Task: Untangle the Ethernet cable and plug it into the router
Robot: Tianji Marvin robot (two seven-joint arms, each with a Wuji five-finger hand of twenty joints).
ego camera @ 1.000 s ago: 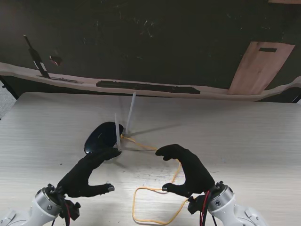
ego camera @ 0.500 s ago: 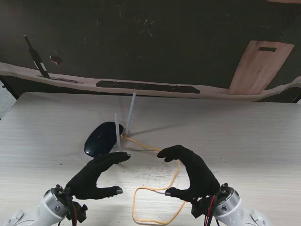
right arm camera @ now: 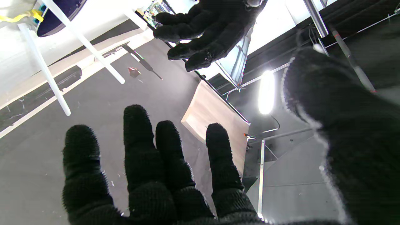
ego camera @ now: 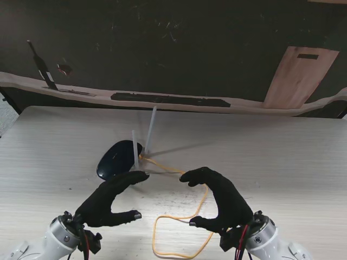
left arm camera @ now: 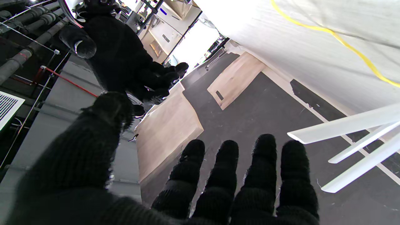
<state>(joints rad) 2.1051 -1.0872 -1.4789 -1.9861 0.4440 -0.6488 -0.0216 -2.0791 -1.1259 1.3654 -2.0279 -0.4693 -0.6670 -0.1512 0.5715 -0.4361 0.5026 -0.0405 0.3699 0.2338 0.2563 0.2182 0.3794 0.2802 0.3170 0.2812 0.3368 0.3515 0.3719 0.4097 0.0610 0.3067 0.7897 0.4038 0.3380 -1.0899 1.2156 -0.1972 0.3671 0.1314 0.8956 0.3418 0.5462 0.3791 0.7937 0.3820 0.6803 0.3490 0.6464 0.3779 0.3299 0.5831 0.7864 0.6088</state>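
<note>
Where stand view blurs it, right wrist shows cable (right arm camera: 18, 15) entering router (right arm camera: 59, 14)

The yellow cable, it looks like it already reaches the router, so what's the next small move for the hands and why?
Probably draw both hands back. The yellow cable runs from its loop up to the back of the router, apparently at a port in the right wrist view. The left hand and right hand are open, holding nothing.
</note>
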